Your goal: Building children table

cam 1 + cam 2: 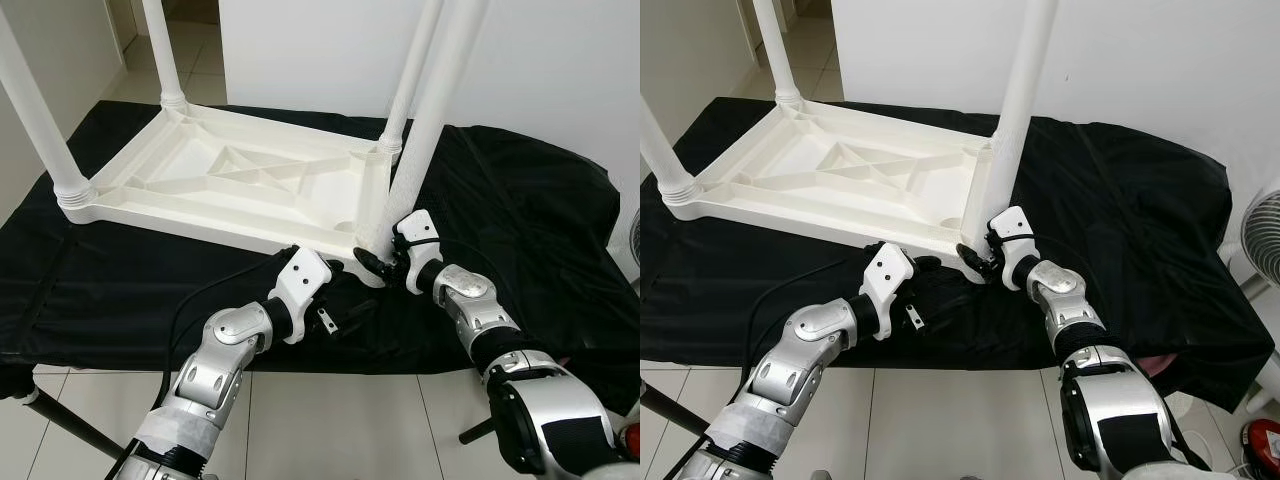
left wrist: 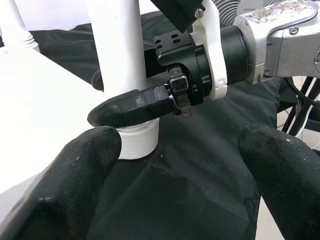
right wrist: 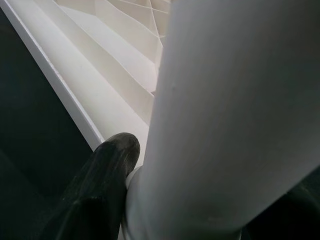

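I see the white plastic children's table lying upside down on the black cloth-covered surface, legs pointing up. At its near right corner stands the white tubular leg; my right gripper closes around its base, my left gripper just left.

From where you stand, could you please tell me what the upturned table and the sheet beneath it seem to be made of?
Table top: most likely moulded plastic, matt white, with cast ribs under it. Near leg in the right hand: apparently the same smooth white plastic. Black sheet: looks like woven cloth, dull, creased and draping over the edge.
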Available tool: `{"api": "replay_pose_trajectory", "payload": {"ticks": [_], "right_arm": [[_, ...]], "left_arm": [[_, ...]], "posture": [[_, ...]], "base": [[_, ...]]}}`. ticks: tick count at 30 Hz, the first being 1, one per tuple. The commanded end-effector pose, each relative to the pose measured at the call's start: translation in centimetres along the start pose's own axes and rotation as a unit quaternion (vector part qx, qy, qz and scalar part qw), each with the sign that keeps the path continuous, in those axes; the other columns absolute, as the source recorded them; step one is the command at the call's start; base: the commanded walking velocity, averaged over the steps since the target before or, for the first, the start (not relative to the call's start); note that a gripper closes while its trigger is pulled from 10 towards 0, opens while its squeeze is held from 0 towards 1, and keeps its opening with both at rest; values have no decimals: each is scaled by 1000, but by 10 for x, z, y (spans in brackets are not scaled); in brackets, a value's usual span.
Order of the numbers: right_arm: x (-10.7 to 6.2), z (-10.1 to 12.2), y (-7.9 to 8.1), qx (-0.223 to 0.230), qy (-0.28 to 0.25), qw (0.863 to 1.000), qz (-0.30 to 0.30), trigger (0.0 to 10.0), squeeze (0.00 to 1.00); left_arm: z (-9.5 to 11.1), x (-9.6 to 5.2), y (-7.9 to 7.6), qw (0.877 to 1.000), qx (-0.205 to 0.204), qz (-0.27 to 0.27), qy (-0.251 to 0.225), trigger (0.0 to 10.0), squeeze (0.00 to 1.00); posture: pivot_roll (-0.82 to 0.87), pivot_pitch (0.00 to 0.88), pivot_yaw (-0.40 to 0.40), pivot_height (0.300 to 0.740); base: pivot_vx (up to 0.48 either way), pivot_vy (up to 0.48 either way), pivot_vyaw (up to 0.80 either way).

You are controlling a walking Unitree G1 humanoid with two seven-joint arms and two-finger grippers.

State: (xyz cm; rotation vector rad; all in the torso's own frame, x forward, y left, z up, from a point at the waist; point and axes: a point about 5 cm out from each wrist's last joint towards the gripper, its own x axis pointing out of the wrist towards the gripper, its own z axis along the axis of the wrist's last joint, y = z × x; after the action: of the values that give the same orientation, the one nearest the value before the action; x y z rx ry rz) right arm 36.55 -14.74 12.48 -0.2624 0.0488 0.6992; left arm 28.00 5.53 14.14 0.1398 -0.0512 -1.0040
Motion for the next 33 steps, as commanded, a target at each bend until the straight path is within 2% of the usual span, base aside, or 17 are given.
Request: {"api": "replay_pose_trajectory", "payload": {"ticks": [1,10,11,16,17,18,19,22,24,25,27,28,29,31,32,33], "right_arm": [[-1,-9,4,4,27,1000,16,0,0],[-9,-19,-1,19,43,999,-12,0,0],[-10,-20,-2,22,45,998,-25,10000,0],[-11,-21,-4,28,46,998,-41,10000,0],[-12,-23,-6,38,41,996,-71,10000,0],[-12,-23,-6,38,41,996,-71,10000,0],[-13,-24,-5,53,34,992,-105,10000,0],[-13,-24,-5,53,34,992,-105,10000,0],[-13,-24,-3,75,20,984,-160,10000,0],[-13,-24,-3,75,20,984,-160,10000,0],[-13,-22,0,89,10,971,-220,10000,0],[-13,-22,1,102,9,958,-266,10000,0],[-13,-22,1,102,9,958,-266,10000,0],[-15,-22,3,116,12,938,-326,10000,0],[-15,-22,3,116,12,938,-326,10000,0],[-14,-22,9,120,16,931,-345,10000,0]], "left_arm": [[2,1,3,1000,2,26,2,10000,0],[2,2,2,1000,0,21,2,10000,0],[1,2,1,1000,0,21,2,10000,0],[1,2,1,1000,-1,20,3,10000,0],[1,2,-1,1000,-3,18,3,10000,0],[1,2,-1,1000,-3,18,3,10000,0],[0,2,-2,1000,-5,17,3,10000,0],[0,2,-2,1000,-5,17,3,10000,0],[-1,2,-4,1000,-8,16,3,10000,0],[-1,2,-4,1000,-8,16,3,10000,0],[-2,3,-6,1000,-11,13,3,10000,0],[-2,3,-7,1000,-12,12,4,10000,0],[-2,3,-7,1000,-12,12,4,10000,0],[-3,4,-9,1000,-13,9,4,10000,0],[-3,4,-9,1000,-13,9,4,10000,0],[-3,4,-9,1000,-13,8,4,10000,0]], "posture": [[5,0,-46,740],[-6,0,-42,740],[-7,0,-42,740],[-10,0,-42,740],[-14,0,-46,740],[-14,0,-46,740],[-16,0,-51,740],[-16,0,-51,740],[-19,0,-51,740],[-19,0,-51,740],[-21,0,-52,740],[-25,0,-54,740],[-25,0,-54,740],[-31,0,-54,740],[-31,0,-54,740],[-33,0,-54,740]], "base": [[0,0,0],[0,0,0],[0,0,0],[0,0,0],[0,0,0],[0,0,0],[0,0,0],[0,0,0],[0,0,0],[0,0,0],[0,0,0],[0,0,0],[0,0,0],[0,0,0],[0,0,0],[0,0,0]]}}
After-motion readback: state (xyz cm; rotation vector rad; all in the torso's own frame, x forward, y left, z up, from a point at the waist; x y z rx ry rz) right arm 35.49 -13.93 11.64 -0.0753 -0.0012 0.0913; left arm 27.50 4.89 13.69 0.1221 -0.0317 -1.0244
